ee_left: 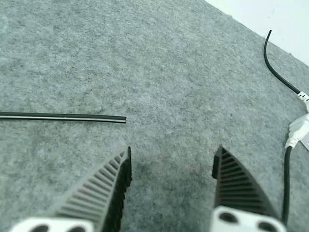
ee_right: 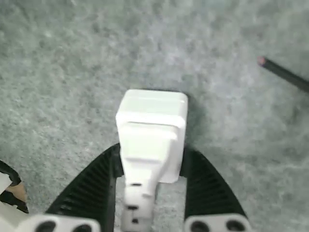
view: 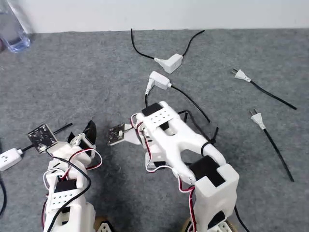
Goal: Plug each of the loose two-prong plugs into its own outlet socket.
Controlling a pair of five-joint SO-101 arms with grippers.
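Note:
Two loose two-prong plugs lie on the grey carpet at the right, one (view: 240, 74) farther back and one (view: 256, 117) nearer, each with a black cord. A white outlet socket (view: 159, 79) lies just ahead of the right arm. My right gripper (ee_right: 150, 150) is shut on that socket (ee_right: 152, 130), with a black finger on each side. A second white socket (view: 170, 63) lies behind it. My left gripper (ee_left: 171, 166) hangs open over bare carpet near a black cable end (ee_left: 96, 117); it stands raised at the left (view: 81, 137).
A third white socket (view: 8, 158) sits at the left edge beside the left arm. A clear container (view: 12, 34) stands at the back left corner. Black cords trail across the back and right of the carpet. The white wall edge runs along the back.

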